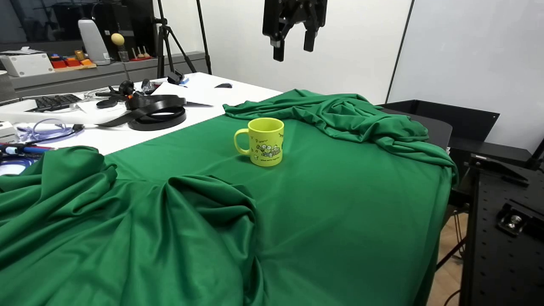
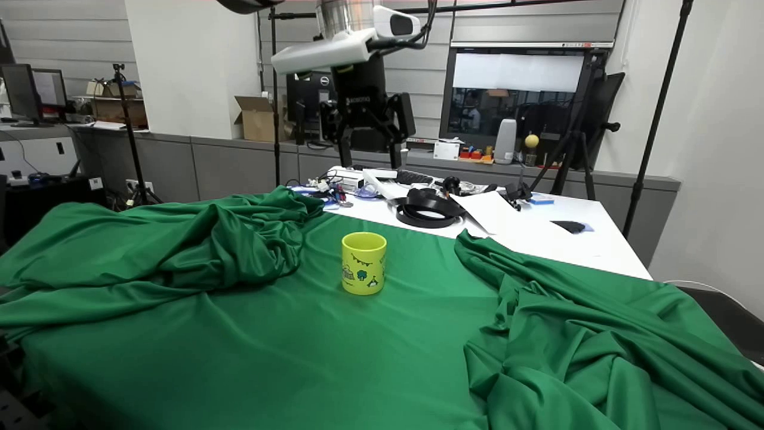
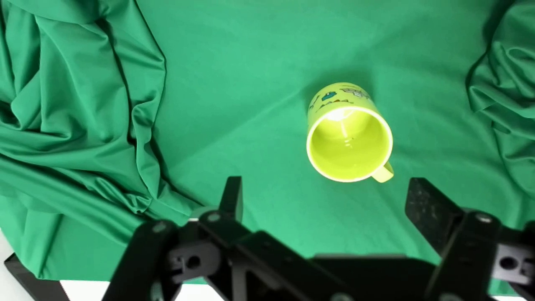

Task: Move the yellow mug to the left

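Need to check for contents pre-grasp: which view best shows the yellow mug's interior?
Wrist view: it looks down into the yellow mug's interior. Both exterior views, more side-on, show mostly its printed outside and only some inner wall.

Seemingly a robotics lab: robot arm (image 2: 344, 17), tripods (image 1: 160, 53) and desktop monitors (image 2: 22, 92)

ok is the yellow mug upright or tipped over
Upright: in both exterior views the yellow mug stands mouth up on the green cloth.

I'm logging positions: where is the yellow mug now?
In the wrist view, the yellow mug stands right of centre on the green cloth, between its bunched folds.
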Tool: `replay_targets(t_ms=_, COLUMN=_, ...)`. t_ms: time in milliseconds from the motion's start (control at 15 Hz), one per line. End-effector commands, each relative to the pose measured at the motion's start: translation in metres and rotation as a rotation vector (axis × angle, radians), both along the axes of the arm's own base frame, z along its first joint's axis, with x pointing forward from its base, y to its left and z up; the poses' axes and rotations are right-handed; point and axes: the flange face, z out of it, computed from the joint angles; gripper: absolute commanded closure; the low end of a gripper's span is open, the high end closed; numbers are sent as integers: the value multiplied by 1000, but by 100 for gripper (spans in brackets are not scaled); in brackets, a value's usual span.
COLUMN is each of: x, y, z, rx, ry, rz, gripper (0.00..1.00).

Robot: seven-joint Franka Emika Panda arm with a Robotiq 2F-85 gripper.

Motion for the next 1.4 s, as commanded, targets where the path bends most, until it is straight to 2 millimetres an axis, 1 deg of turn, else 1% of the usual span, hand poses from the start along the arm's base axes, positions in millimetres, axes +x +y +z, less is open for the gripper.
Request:
replay_targets(t_ms=0, x=13, y=4, z=-23, rx=-19, ry=34, rz=-11, gripper=0)
replay_targets(t_ms=133, x=17, y=8, z=-39, rx=-29, ry=63, rz=-8, gripper=0)
replay_targets(t_ms=267, x=25, y=12, z=-50, rx=-32, ry=69, rz=-25, gripper=0)
replay_targets(t_ms=533, x=46, y=14, z=-64, rx=-26, ry=79, rz=-126, gripper=0)
replay_targets(t_ms=667, x=52, y=13, z=-70, rx=-34, ry=93, rz=-194, gripper=0)
replay_targets(t_ms=733, x=38, y=14, z=-68, rx=-11, ry=87, rz=-116, gripper=0)
replay_targets(t_ms=1000, x=48, y=12, z=-77, rx=6, ry=107, rz=-157, gripper=0)
replay_targets(t_ms=1133, x=53, y=10, z=-86, rx=18, ry=148, rz=-164, gripper=0)
replay_targets(t_ms=1333, x=58, y=6, z=-105, rx=45, ry=224, rz=-233, gripper=0)
